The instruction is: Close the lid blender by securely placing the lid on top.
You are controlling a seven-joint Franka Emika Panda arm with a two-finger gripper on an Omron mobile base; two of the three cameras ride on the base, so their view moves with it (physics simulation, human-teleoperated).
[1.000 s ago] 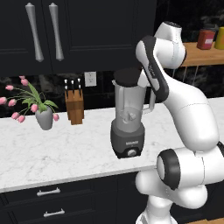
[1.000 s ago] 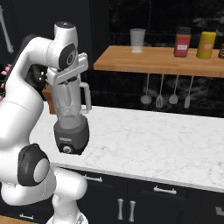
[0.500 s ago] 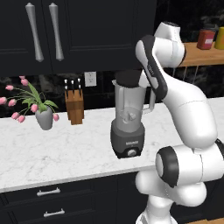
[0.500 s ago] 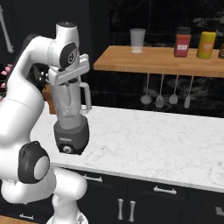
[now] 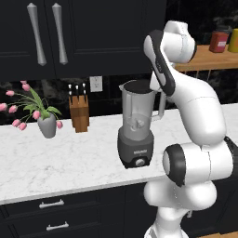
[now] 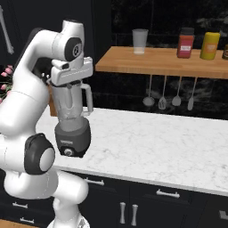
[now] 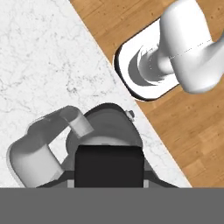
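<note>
The blender (image 5: 137, 125) stands upright near the front edge of the white marble counter (image 5: 56, 158), its clear pitcher on a dark base with a round knob. The dark round lid (image 5: 138, 86) lies level at the pitcher's mouth, and my gripper (image 5: 148, 87) is shut on it from above. From the right the hand (image 6: 71, 73) sits straight on top of the blender (image 6: 71, 127), hiding the mouth. Looking down along the hand, the lid (image 7: 109, 165) is a black block over the pitcher handle (image 7: 43, 140) and base (image 7: 111, 122).
A knife block (image 5: 79, 114) and a vase of pink flowers (image 5: 46, 124) stand to the blender's left by the wall. To the right, a wooden shelf (image 6: 156, 62) carries a clear cup (image 6: 140, 41) and jars (image 6: 185, 43); utensils (image 6: 169, 95) hang beneath it.
</note>
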